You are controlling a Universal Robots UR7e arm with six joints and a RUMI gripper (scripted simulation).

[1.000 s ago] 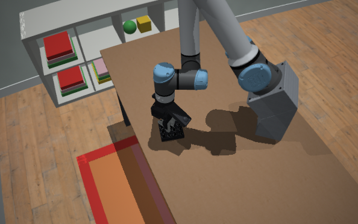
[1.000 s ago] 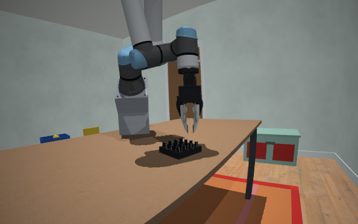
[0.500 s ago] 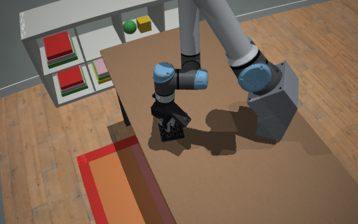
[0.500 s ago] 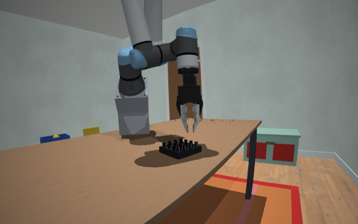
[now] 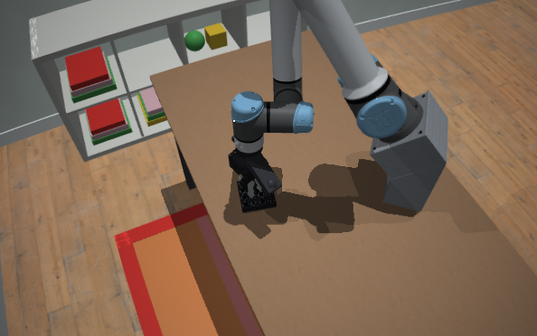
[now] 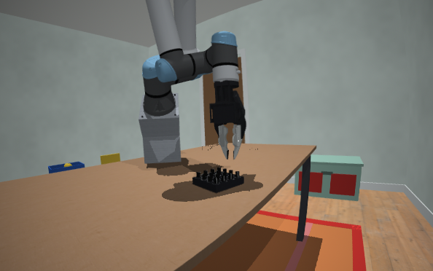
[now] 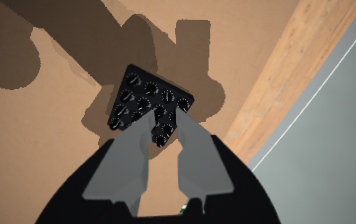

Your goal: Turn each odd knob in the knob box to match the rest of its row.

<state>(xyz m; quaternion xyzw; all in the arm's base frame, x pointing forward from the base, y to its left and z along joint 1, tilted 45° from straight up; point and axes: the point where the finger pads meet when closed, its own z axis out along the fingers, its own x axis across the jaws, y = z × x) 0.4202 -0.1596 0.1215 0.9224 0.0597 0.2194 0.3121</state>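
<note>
Knob box [image 5: 259, 209] [image 6: 217, 186] [image 7: 138, 91] lies flat on the worktop [image 5: 362, 271] [image 6: 109, 215] [image 7: 250, 50], its knobs [image 5: 256, 201] [image 6: 230, 172] [image 7: 133, 79] upright for gripping from above. Above the box hangs the pincer [image 5: 253, 191] [image 6: 230, 156] [image 7: 166, 109], empty and slightly open, probably narrow to spare neighbouring knobs.

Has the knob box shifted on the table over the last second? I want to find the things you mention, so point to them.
No. In the exterior view the knob box [image 5: 259, 209] [image 6: 216, 186] [image 7: 156, 98] sits at the same spot relative to the table's [image 5: 362, 271] [image 6: 109, 218] [image 7: 240, 50] near edge.
</note>
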